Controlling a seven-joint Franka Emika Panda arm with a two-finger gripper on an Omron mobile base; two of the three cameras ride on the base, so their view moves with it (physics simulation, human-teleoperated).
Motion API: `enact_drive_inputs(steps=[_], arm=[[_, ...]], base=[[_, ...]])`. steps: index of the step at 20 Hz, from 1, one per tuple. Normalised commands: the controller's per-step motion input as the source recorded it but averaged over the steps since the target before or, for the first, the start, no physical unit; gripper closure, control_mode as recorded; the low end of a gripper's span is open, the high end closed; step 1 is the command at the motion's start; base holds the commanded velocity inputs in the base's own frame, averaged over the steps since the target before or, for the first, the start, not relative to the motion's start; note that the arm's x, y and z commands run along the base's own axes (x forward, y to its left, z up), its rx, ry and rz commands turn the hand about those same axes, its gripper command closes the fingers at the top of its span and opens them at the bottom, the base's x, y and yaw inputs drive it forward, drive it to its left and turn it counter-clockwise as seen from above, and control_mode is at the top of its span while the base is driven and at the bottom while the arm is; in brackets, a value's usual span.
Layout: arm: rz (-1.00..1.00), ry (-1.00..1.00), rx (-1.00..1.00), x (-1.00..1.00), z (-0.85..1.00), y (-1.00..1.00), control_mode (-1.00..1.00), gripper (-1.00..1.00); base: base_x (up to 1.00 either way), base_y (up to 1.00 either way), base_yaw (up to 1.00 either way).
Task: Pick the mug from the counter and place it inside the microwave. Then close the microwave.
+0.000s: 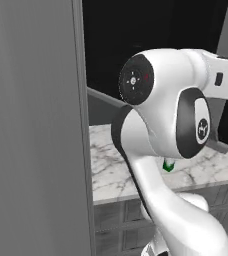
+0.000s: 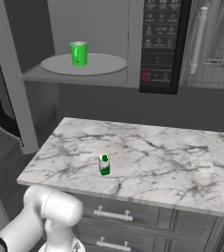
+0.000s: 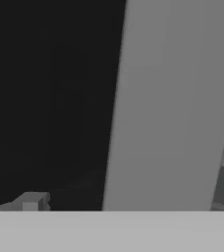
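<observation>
The glossy green mug (image 2: 78,53) stands upright on the round white plate (image 2: 104,65) inside the boxy grey microwave (image 2: 133,44), door open. Below, the grey-veined marble counter (image 2: 153,157) carries a small green-and-white carton (image 2: 104,165). The gripper's jaws are spread wide.

Three viewpoints set around the microwave (image 2: 109,44)

The counter (image 2: 148,152) below it is viewed from behind, left and right, forward and downward (both views share its marble top); the left view is taken closer, while the hand view is pressed near the microwave's dark door.
</observation>
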Motion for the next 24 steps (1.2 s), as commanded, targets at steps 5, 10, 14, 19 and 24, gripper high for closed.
enact_drive_inputs(steps=[5, 10, 14, 19, 24], arm=[[0.0, 0.0, 0.0, 0.71, 0.05, -0.47, -1.0, -1.0], [0.0, 0.0, 0.0, 0.84, 0.01, -0.39, -1.0, -1.0], [0.01, 0.0, 0.02, 0.86, 0.0, -0.27, -1.0, -1.0], [0.05, 0.0, 0.05, 0.79, 0.0, -0.26, -1.0, -1.0], [0.1, 0.0, 0.06, 0.88, 0.0, -0.4, -1.0, -1.0]], base=[[0.0, 0.0, 0.0], [0.0, 0.0, 0.0], [0.0, 0.0, 0.0], [0.0, 0.0, 0.0], [0.0, 0.0, 0.0]])
